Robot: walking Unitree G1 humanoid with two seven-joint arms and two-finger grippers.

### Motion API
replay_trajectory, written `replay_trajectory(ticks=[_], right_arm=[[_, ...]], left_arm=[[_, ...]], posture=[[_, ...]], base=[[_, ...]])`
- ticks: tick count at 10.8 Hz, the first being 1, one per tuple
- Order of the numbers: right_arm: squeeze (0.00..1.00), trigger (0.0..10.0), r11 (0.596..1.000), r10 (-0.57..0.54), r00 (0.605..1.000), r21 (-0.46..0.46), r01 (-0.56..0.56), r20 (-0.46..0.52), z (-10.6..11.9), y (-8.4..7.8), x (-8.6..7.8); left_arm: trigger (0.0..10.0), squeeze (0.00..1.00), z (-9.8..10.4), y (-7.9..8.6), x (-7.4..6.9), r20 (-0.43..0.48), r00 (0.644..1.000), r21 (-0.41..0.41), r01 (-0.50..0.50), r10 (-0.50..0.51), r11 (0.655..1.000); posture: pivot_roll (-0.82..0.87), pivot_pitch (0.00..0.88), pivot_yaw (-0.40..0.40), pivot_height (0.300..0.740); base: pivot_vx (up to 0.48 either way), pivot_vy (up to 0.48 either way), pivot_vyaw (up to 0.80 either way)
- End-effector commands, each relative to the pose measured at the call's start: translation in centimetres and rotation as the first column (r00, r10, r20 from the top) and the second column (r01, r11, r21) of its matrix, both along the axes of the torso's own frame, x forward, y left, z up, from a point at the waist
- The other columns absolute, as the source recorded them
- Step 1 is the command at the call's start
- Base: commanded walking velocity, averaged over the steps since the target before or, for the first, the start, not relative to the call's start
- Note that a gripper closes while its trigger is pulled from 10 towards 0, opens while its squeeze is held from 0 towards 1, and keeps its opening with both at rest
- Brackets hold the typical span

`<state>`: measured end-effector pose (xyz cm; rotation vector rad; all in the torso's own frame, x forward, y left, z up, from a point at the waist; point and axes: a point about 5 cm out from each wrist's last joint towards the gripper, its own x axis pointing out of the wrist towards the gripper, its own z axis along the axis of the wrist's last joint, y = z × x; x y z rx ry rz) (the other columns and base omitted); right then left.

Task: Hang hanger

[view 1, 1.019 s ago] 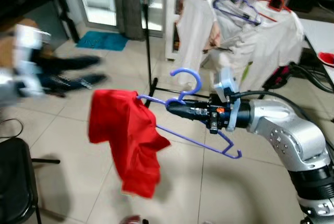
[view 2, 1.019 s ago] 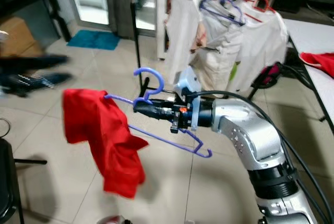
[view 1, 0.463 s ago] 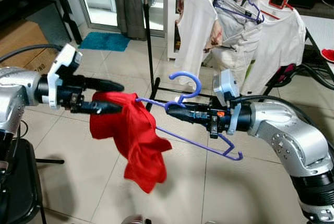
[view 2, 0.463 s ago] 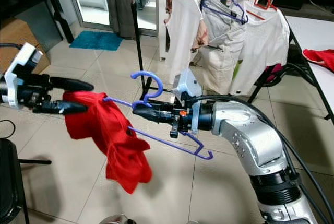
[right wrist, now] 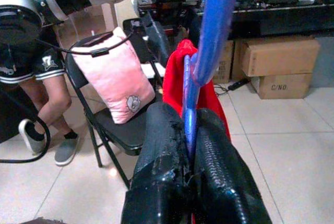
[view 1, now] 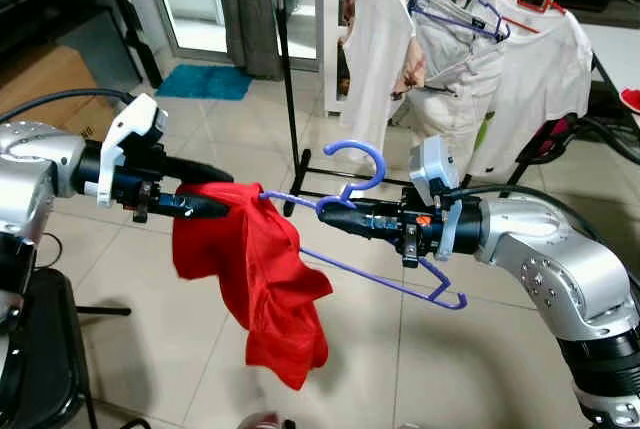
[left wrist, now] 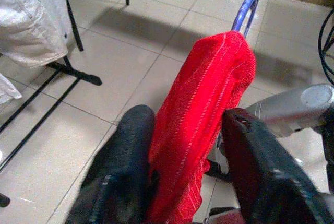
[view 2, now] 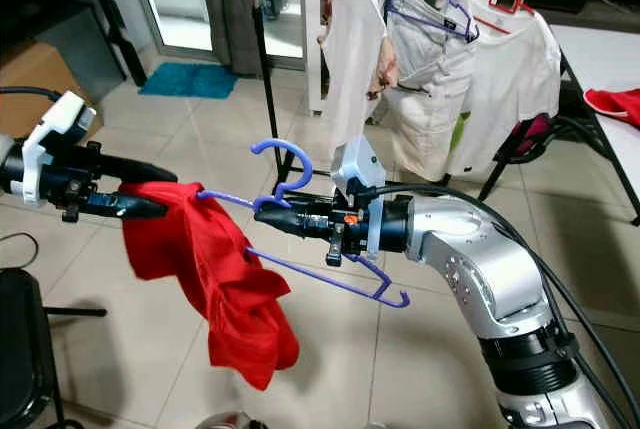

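The thin blue plastic hanger (view 1: 385, 249) is hanging in the air in front of the clothes rack, its hook (view 1: 358, 161) curling upward and its long lower bar sloping down toward the robot's right. It is looking light and stiff, but springy enough to twist under an uneven load. The right gripper (view 1: 330, 211) is clamping it at the neck just below the hook, fingers pressed together on the wire; that is probably the best hold, since it is keeping the hook free for the rail.

A soft red cloth garment (view 1: 257, 274) is draping off the hanger's far shoulder, away from the neck, sagging in loose folds. It is limp and looks likely to slide off if the hanger tilts. The left gripper (view 1: 215, 189) is reaching in at that shoulder, its fingers (left wrist: 125, 151) standing apart on either side of the red fabric; whether they are actually pressing it is hard to tell.

Beyond the hanger stands the black metal clothes rack (view 1: 287, 69), its rail carrying white shirts (view 1: 470, 59) on other hangers. A person's legs (right wrist: 49, 104) are showing beside a black folding chair with a pink cushion (right wrist: 112, 85).
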<state>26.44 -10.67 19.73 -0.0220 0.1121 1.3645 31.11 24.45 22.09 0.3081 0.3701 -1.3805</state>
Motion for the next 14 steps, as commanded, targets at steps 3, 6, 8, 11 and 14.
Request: replay_trajectory(ticks=[3, 6, 8, 11, 14], right_arm=[[0.0, 10.0, 0.999, 0.042, 0.998, 0.025, -0.044, 0.049, 1.0, 0.4, -0.6], [0.0, 10.0, 0.998, 0.051, 0.997, 0.018, -0.052, 0.052, 1.1, 0.6, -0.5], [0.0, 10.0, 0.999, 0.05, 0.997, 0.015, -0.051, 0.052, 1.1, 0.6, -0.5], [0.0, 10.0, 0.999, 0.05, 0.997, 0.014, -0.051, 0.052, 1.1, 0.5, -0.4], [1.0, 10.0, 0.998, 0.014, 0.999, 0.06, -0.017, 0.048, 1.6, 0.3, 0.4]], left_arm=[[0.0, 0.0, -0.6, -1.0, 0.3, -0.024, 0.998, 0.041, 0.057, -0.056, 0.998], [0.0, 0.0, -0.4, -2.3, 0.6, -0.012, 0.995, 0.009, 0.094, -0.094, 0.996], [0.0, 0.0, 0.0, -2.4, 0.6, -0.007, 0.995, -0.025, 0.095, -0.095, 0.995], [0.0, 0.0, -0.6, -2.0, -0.1, -0.019, 0.996, -0.066, 0.087, -0.089, 0.994], [0.0, 0.0, -0.9, -1.3, -1.5, -0.043, 0.998, -0.133, 0.05, -0.056, 0.99]], posture=[[-0.04, 0.007, 0.103, 0.74], [-0.03, 0.008, 0.098, 0.74], [-0.03, 0.005, 0.094, 0.74], [-0.03, 0.003, 0.08, 0.74], [-0.01, 0.007, 0.059, 0.74]], base=[[0.0, 0.0, 0.0], [0.0, 0.0, 0.0], [0.0, 0.0, 0.0], [0.0, 0.0, 0.0], [0.0, 0.0, 0.0]])
